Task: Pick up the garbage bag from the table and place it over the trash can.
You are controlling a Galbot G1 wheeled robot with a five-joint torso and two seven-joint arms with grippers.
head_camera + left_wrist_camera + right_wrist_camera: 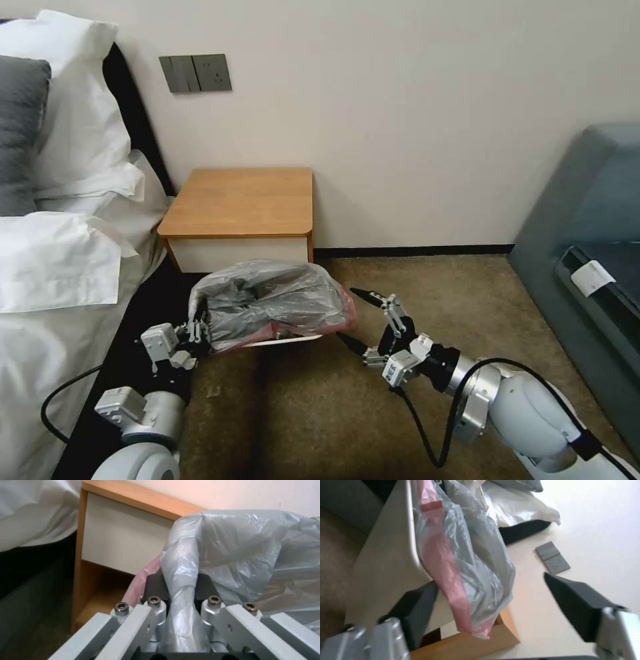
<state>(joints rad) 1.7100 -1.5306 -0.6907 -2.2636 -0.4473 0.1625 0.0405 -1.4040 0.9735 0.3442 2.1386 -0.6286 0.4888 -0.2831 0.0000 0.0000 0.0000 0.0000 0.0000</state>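
Note:
The crinkled grey garbage bag (pixel 273 303) with its pinkish-red rim is draped over the mouth of the trash can, of which a strip of pale rim (pixel 288 341) shows, on the carpet in front of the table (pixel 240 200). My left gripper (pixel 200 330) is shut on the bag's left edge; in the left wrist view its dark pads (pixel 205 587) pinch a fold of the bag (pixel 240 550). My right gripper (pixel 357 319) stands open just right of the bag. In the right wrist view its fingers (pixel 576 600) straddle the bag's red rim (pixel 466 555) beside the trash can's beige wall (pixel 386 562).
A bed with white pillows (pixel 60 253) lies close on the left, behind my left arm. A grey sofa (pixel 587 233) stands at the right. Open brown carpet (pixel 300 413) stretches in front. A wall switch plate (pixel 195 73) sits above the table.

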